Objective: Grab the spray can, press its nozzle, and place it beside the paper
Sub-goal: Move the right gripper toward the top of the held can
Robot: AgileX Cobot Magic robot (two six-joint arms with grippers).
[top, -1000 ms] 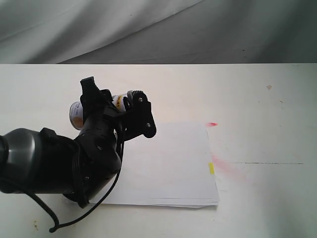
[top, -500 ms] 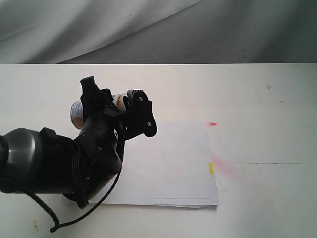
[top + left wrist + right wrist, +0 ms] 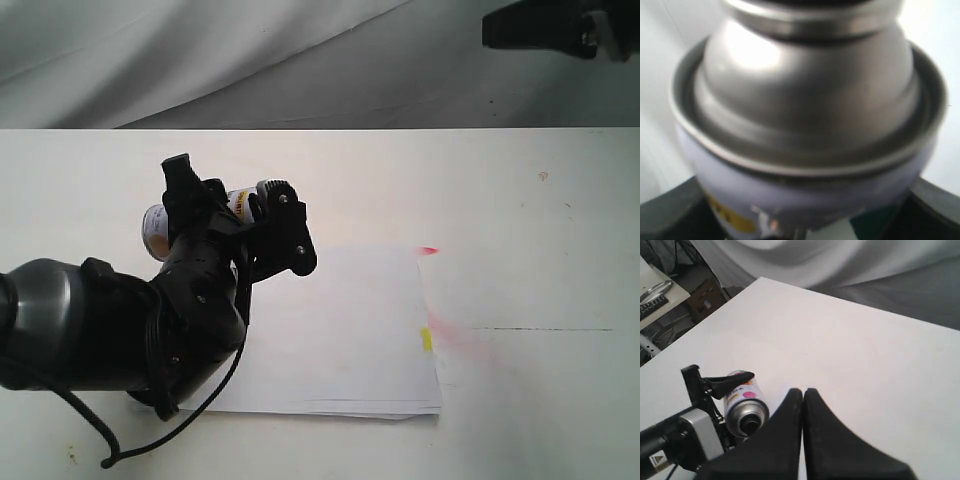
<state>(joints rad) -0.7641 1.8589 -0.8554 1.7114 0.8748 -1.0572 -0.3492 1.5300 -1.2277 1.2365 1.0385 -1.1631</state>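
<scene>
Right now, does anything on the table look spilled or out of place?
Yes: pink-red stains mark the table beside the right edge of the paper, with a red spot by its far corner. Looks like spray residue.

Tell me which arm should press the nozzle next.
Right. The left claw is clamped around the spray can, so it cannot reach the nozzle. The right claw is free and shut, and its camera looks at the can's top.

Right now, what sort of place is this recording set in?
Probably a robot lab or test bench: a white table, a grey cloth backdrop behind it, and a keyboard and cardboard box beyond the table's edge.
</scene>
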